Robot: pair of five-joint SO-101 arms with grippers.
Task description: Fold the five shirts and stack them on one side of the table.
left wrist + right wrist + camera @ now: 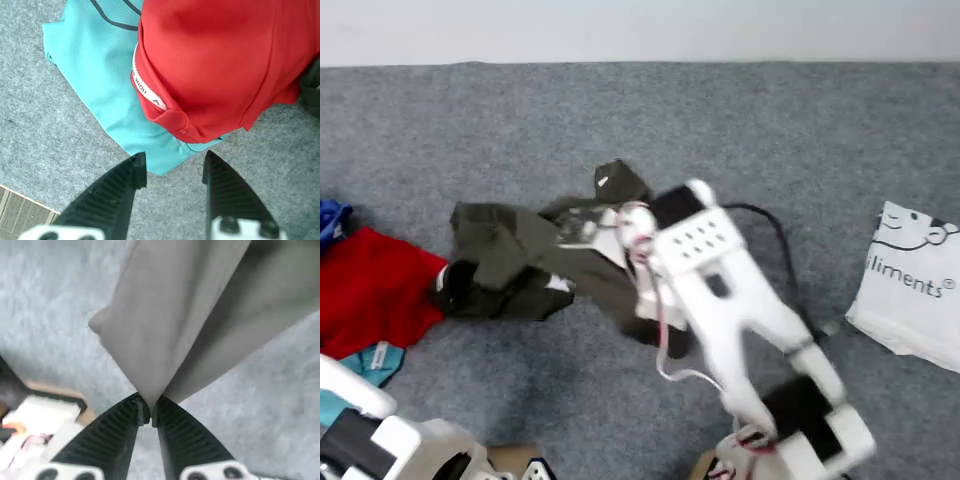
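Between the clamped fingertips of the right gripper (pixel 148 412) sits a pinched fold of the dark olive-green cotton shirt (pixel 200 305), the cloth fanning out taut from that grip. Beyond the gripper, the rest of this shirt (pixel 510 255) lies crumpled on the grey carpet-like table cover (pixel 720 120), spread toward the other arm's side. The left gripper (pixel 175 165) stands half open with nothing in it, low over the grey cover. Just ahead of its fingertips is the corner of a teal mesh shirt (pixel 95 75), and a red mesh shirt (pixel 220 65) lies on top of that. Farther past the red one shows a scrap of blue cloth (pixel 330 222). Well off on the right gripper's outer side rests a white plastic bag with dark print (pixel 910 290).
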